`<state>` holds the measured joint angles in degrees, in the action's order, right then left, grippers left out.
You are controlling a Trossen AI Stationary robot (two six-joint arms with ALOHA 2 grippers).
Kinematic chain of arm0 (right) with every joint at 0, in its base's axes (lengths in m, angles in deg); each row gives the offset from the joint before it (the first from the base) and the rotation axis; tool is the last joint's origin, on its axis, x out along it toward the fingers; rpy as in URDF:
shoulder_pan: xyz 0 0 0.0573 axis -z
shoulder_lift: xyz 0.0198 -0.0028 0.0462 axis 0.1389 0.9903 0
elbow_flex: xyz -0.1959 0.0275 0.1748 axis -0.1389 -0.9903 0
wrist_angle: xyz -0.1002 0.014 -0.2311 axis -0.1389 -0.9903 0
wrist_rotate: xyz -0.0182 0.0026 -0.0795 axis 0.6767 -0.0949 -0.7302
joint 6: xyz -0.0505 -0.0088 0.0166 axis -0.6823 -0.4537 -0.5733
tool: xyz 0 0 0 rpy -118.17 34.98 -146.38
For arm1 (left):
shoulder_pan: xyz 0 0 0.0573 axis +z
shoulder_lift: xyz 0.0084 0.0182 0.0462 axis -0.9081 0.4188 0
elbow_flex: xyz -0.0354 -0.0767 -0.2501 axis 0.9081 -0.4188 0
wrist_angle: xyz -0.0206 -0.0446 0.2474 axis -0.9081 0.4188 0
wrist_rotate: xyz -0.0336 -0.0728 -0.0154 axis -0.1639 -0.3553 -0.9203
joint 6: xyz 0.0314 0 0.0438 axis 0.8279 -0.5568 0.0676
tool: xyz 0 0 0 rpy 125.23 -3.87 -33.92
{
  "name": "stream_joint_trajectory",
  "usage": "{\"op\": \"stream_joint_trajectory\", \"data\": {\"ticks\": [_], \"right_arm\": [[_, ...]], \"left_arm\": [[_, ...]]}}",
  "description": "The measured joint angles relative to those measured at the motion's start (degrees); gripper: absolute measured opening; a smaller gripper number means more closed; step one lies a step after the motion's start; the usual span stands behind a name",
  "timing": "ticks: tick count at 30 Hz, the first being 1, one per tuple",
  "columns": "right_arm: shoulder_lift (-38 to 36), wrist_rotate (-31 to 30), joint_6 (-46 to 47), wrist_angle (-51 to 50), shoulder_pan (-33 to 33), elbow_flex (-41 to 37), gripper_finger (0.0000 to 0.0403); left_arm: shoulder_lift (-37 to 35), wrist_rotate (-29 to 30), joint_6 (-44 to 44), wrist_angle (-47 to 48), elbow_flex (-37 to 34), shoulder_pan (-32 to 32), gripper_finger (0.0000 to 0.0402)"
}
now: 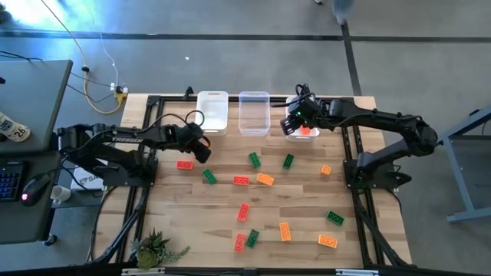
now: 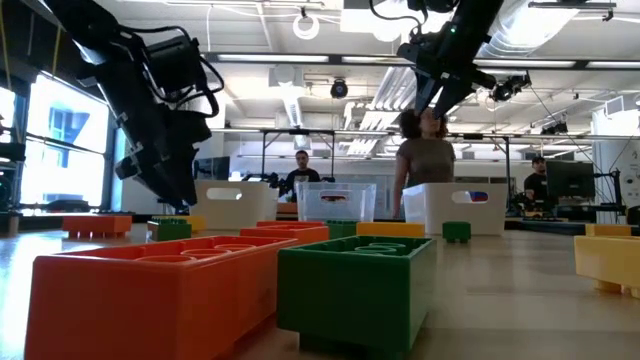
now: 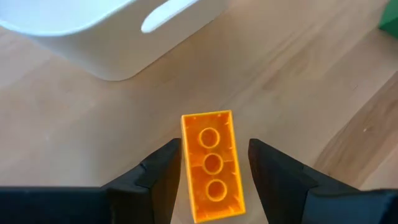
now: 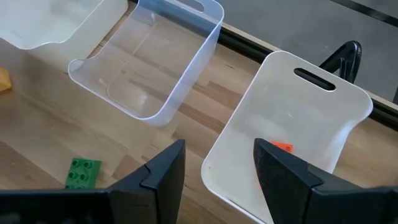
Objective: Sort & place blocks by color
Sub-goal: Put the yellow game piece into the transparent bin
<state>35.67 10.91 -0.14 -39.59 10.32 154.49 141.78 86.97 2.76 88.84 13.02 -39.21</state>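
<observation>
Four views, read in order from my remote station.

High view, bins: I count three bins in a row at the table's far edge: left bin [image 1: 212, 111], middle bin [image 1: 254, 113], right bin [image 1: 301, 129].
High view, left gripper [image 1: 201, 147]: I see it low over the wood just in front of the left bin, near a red block [image 1: 184, 164].
High view, right gripper [image 1: 294, 121]: it hangs above the right bin.
High view, blocks: green, red and orange blocks lie scattered across the middle and near half of the table [image 1: 368, 230]; one red piece shows inside the right bin.

Low view, foreground: a large red block [image 2: 150, 290] and a green block [image 2: 355, 280] stand side by side, closest to the camera.
Low view, background: people stand in the room beyond the bins.

Left wrist view, jaws: spread apart, straddling an orange block [image 3: 211, 165] lying studs-down on the wood; I see gaps on both sides, no contact.

Right wrist view, jaws: spread, nothing between them.
Right wrist view, contents: a red block [image 4: 281, 147] lies in the right bin; a green block [image 4: 83, 172] sits on the wood beside the middle bin.
</observation>
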Motion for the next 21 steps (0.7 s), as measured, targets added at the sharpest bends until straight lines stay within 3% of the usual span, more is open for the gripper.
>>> {"op": "stream_joint_trajectory", "data": {"ticks": [21], "right_arm": [[0.0, 0.0, 0.0, 0.0, 0.0, 0.0, 0.0178]], "left_arm": [[6.4, -0.8, 0.3, -1.9, 0.0, 1.1, 0.0182]]}}
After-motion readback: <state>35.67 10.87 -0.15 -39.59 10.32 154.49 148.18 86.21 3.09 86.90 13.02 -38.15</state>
